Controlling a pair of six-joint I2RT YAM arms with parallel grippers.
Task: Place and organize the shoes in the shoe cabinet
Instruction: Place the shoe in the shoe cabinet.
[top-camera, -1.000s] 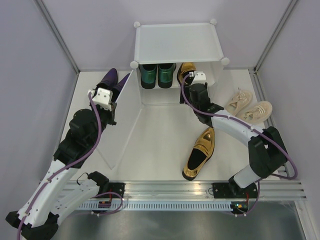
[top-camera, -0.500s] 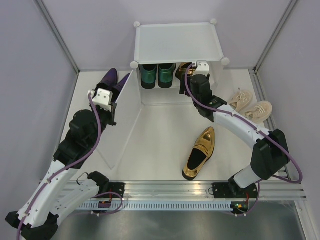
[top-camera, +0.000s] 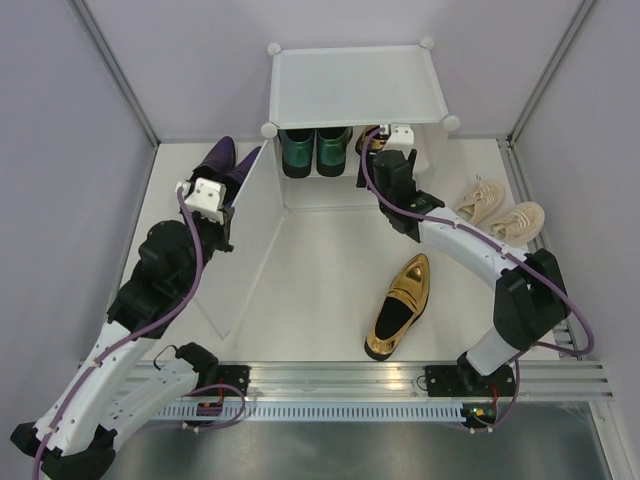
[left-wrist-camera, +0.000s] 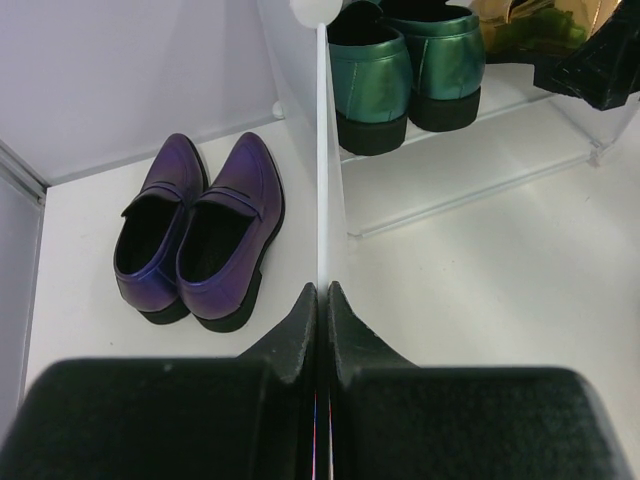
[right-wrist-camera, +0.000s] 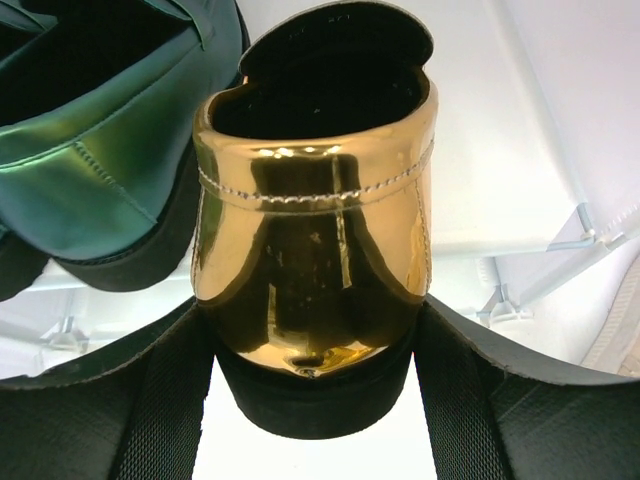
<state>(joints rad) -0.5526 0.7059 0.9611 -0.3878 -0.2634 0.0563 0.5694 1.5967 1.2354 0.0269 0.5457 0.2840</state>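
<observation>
The white shoe cabinet (top-camera: 355, 85) stands at the back with its door panel (top-camera: 250, 240) swung open to the left. My left gripper (top-camera: 225, 205) is shut on the door's thin edge (left-wrist-camera: 323, 200). The purple shoes (left-wrist-camera: 200, 235) sit on the floor behind the door. Both green loafers (top-camera: 315, 150) stand side by side in the upper tier. My right gripper (top-camera: 385, 152) grips the heel of one gold loafer (right-wrist-camera: 315, 250), holding it at the cabinet mouth beside a green loafer (right-wrist-camera: 100, 150). The other gold loafer (top-camera: 400, 305) lies on the floor. The beige sneakers (top-camera: 500, 212) rest at the right.
Grey walls close in the white floor on three sides. A metal rail (top-camera: 400, 375) with both arm bases runs along the near edge. In the left wrist view the right gripper's black body (left-wrist-camera: 600, 60) shows at the cabinet's right side.
My right gripper has raised the gold loafer a little at the cabinet's upper tier. The left arm and the door have not moved.
</observation>
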